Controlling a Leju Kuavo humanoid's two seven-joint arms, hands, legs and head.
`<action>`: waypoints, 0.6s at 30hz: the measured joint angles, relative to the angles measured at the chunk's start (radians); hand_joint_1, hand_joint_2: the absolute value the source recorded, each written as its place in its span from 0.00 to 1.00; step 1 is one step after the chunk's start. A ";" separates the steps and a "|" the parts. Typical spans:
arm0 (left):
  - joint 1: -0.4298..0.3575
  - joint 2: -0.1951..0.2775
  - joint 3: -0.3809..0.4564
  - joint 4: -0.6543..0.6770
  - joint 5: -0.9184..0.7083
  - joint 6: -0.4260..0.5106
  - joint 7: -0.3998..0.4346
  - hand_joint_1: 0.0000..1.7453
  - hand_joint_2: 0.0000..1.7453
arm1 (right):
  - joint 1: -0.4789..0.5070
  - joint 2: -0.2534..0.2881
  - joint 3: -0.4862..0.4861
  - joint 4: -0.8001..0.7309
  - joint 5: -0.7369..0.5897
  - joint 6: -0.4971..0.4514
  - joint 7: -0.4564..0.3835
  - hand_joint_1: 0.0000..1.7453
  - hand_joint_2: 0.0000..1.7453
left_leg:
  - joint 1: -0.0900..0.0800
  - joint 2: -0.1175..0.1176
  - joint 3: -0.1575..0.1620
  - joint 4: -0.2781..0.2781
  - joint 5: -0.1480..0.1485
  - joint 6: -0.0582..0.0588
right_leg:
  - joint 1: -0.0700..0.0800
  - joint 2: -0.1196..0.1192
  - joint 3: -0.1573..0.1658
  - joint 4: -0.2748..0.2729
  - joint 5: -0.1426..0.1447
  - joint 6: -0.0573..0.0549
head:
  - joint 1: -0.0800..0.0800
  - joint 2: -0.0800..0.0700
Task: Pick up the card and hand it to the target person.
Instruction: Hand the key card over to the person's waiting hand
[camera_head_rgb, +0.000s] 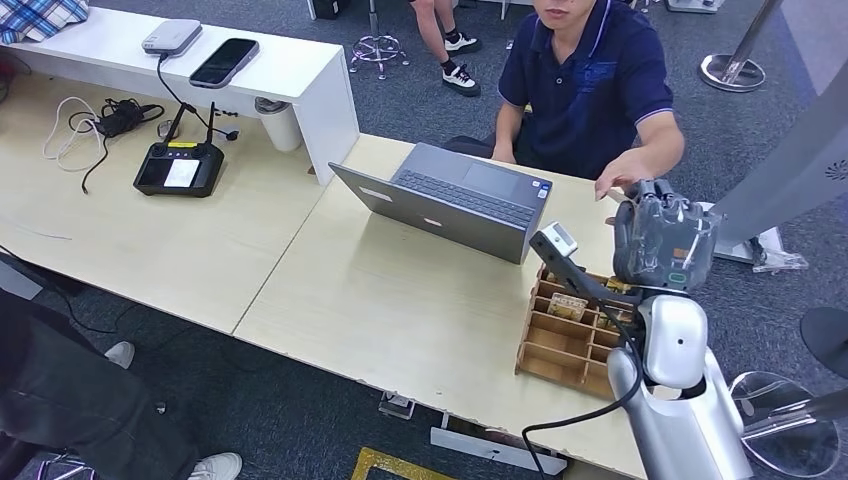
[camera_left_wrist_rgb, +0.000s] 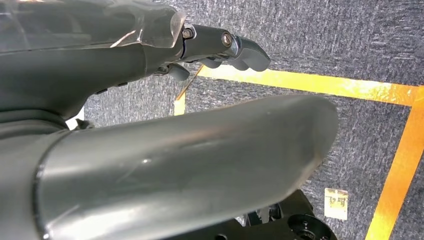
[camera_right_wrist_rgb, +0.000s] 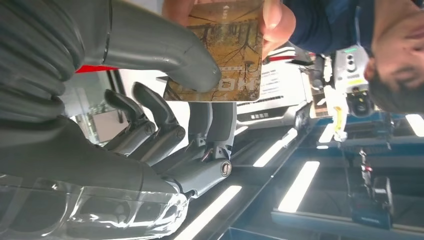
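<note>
Card (camera_right_wrist_rgb: 220, 60): pinched between the thick grey thumb and the darker fingers (camera_right_wrist_rgb: 165, 115) of the right hand (camera_head_rgb: 662, 243); raised over the far right corner of the table (camera_head_rgb: 400, 300), just in front of the seated person (camera_head_rgb: 590, 90).
Key relation: far end of the card already between the person's fingertips (camera_right_wrist_rgb: 272, 20), near end under the robot thumb; long axis running from robot hand toward the person; both holding at once.
Next move, judged: thumb to lift off so the card passes over; release too early or too late risks a drop or a tug.
Left hand (camera_left_wrist_rgb: 220, 47): hanging low over dark carpet with yellow floor tape (camera_left_wrist_rgb: 310, 82); fingers curled in, holding nothing.
Nearer arm: right, by far.
Wooden compartment tray (camera_head_rgb: 570, 340): on the table below the right hand; at least one more card-like item lying in an upper compartment, other contents too small to tell.
Laptop (camera_head_rgb: 450, 200): open, left of the tray, well apart from the handover.
</note>
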 joint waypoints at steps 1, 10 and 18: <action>0.000 0.001 -0.002 0.000 0.001 0.000 0.000 0.00 0.00 | 0.000 0.000 -0.004 0.009 0.004 -0.004 0.006 0.00 1.00 | 0.000 0.000 0.000 0.000 0.000 0.000 | 0.000 0.000 0.000 0.000 0.000 0.000 | 0.000 0.000; 0.000 -0.005 -0.006 0.000 0.051 0.005 0.001 0.00 0.00 | 0.151 0.002 -0.024 -0.100 -0.264 -0.063 -0.091 0.00 1.00 | 0.000 -0.001 0.000 0.000 -0.001 0.000 | 0.000 -0.001 0.000 0.000 0.000 0.000 | 0.000 0.000; 0.004 -0.018 -0.006 0.000 0.059 0.003 0.001 0.00 0.00 | 0.390 0.005 -0.056 -0.328 -0.793 0.041 -0.238 0.00 1.00 | 0.000 -0.001 -0.001 0.000 -0.002 0.000 | 0.000 -0.001 -0.001 -0.001 -0.001 0.000 | 0.000 0.000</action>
